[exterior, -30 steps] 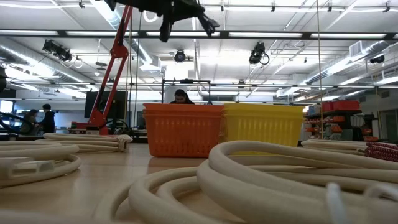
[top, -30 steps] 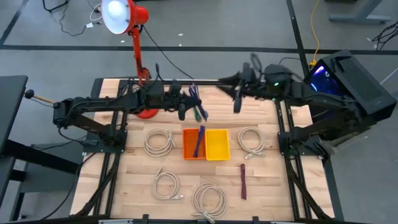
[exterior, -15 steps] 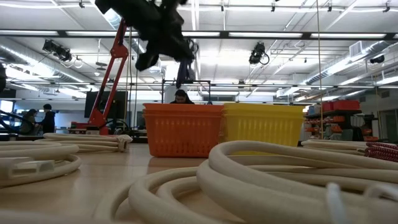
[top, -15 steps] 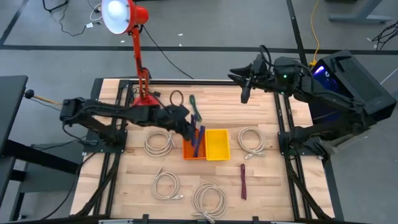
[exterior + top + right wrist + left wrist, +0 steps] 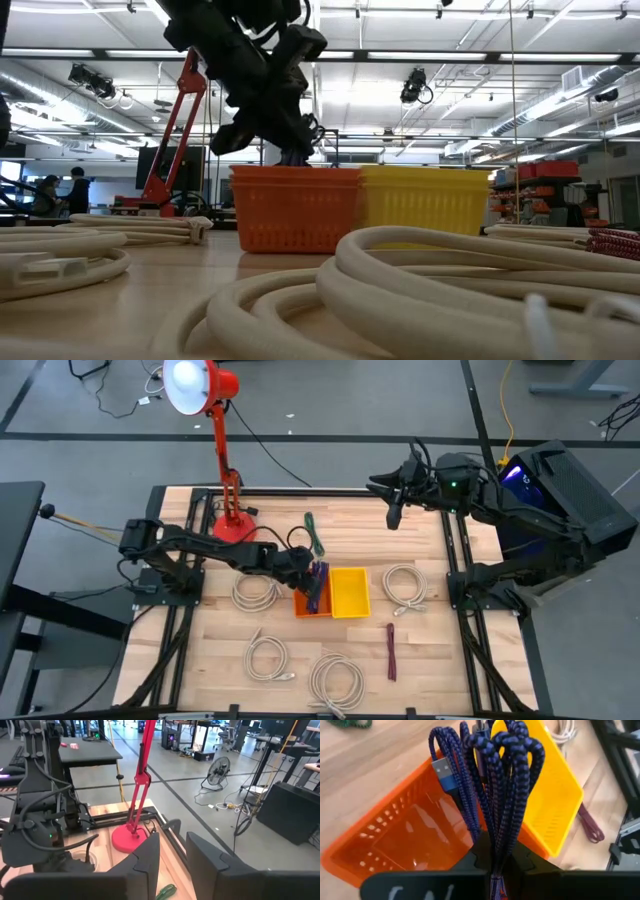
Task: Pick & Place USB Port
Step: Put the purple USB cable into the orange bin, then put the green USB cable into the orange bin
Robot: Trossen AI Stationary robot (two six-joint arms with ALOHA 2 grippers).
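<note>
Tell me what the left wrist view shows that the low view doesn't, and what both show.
Only the left wrist view shows the bundled purple braided USB cable pinched in the left claw, its plug, and the inside of the bins. Only the low view shows the thick white cable coils in the foreground, the red lamp arm and people in the room behind. Both show the orange bin and the yellow bin side by side.
</note>
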